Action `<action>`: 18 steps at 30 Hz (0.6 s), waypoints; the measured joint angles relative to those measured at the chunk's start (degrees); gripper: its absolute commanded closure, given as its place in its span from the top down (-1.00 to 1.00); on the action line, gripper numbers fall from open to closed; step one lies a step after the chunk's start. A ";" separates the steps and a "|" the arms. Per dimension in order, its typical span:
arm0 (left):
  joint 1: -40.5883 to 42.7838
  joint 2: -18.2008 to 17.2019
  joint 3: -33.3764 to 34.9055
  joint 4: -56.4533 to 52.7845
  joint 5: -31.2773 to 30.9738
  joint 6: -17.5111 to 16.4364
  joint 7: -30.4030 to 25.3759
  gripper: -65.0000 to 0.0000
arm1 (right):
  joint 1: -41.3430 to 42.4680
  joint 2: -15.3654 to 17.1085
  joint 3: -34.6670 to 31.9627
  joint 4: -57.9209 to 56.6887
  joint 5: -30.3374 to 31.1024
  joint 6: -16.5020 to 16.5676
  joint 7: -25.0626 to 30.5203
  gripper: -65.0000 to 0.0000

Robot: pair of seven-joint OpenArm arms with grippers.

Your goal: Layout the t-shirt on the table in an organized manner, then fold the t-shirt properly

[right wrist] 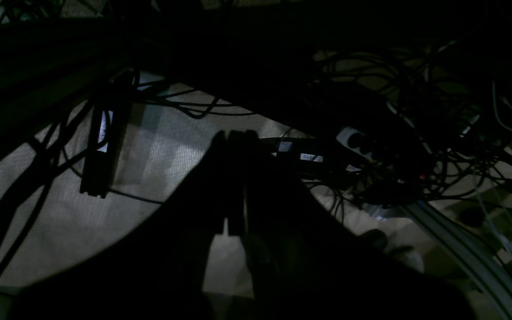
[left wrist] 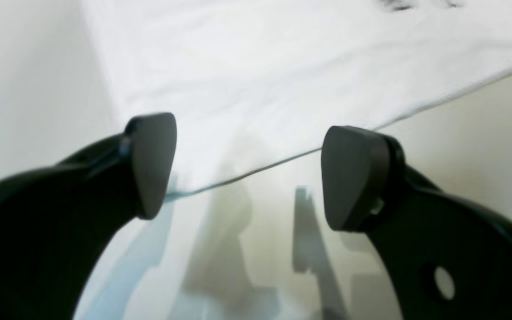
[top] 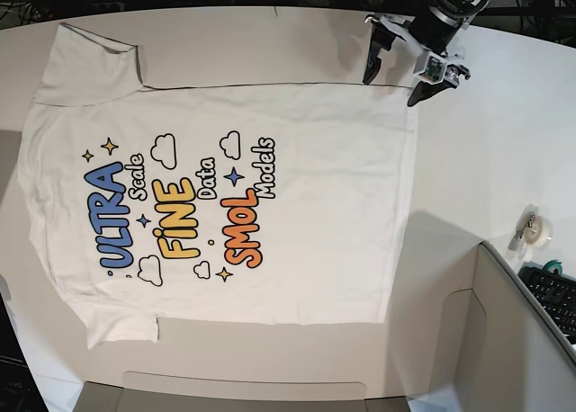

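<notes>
Left gripper (left wrist: 247, 173) is spread wide, nothing between the fingers. From the left wrist camera it hangs over a corner of the t-shirt (left wrist: 282, 75): one finger (left wrist: 154, 164) sits over the cloth's corner, the other (left wrist: 354, 178) over bare table (left wrist: 469, 142) just past the hem. Finger shadows fall on the tabletop below, so I read it as above the surface, though I can't tell contact for sure.

Base view: my left arm (top: 445, 12) comes in from the far edge, upper right of that view, wrist pitched down, gripper (top: 396, 81) straddling the shirt's far hem corner.

Right gripper (right wrist: 234, 178) has its fingers pressed together, holding nothing. Its wrist camera is dark and shows only carpet (right wrist: 158, 151), a tangle of cables (right wrist: 416, 133) and a power strip (right wrist: 358, 142). So the right arm is pointing at the floor, away from the tabletop. I don't see it in the base view.

T-shirt (top: 270, 205) lies flat on the table (top: 504, 142), print side up, spread out with only light wrinkles. In the base view the collar end is at the left and the hem at the right, both sleeves out. One sleeve (top: 94, 61) lies at the far left, the other (top: 121, 326) at the near left.

A keyboard (top: 553, 295) and a tape roll (top: 535, 228) sit at right, well apart from the shirt.
</notes>
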 measured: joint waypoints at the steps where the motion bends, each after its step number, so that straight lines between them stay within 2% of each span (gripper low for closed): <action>1: 0.02 -0.02 0.28 0.00 -0.04 -0.52 -0.13 0.49 | 0.00 -0.04 0.00 0.00 -0.02 0.02 0.00 -1.00; 12: -2.56 0.17 2.40 -2.23 -0.07 -0.44 -0.20 0.50 | 0.00 -0.07 0.00 0.00 -0.04 0.00 0.17 -1.00; 16: -3.52 0.15 2.38 -2.80 0.02 -0.24 4.22 0.50 | 0.00 0.00 0.00 0.00 -0.02 0.00 0.04 -1.00; 18: -4.39 0.17 2.40 -2.89 0.00 -0.42 4.61 0.50 | -0.02 -0.04 0.00 0.00 -0.02 0.02 0.04 -1.00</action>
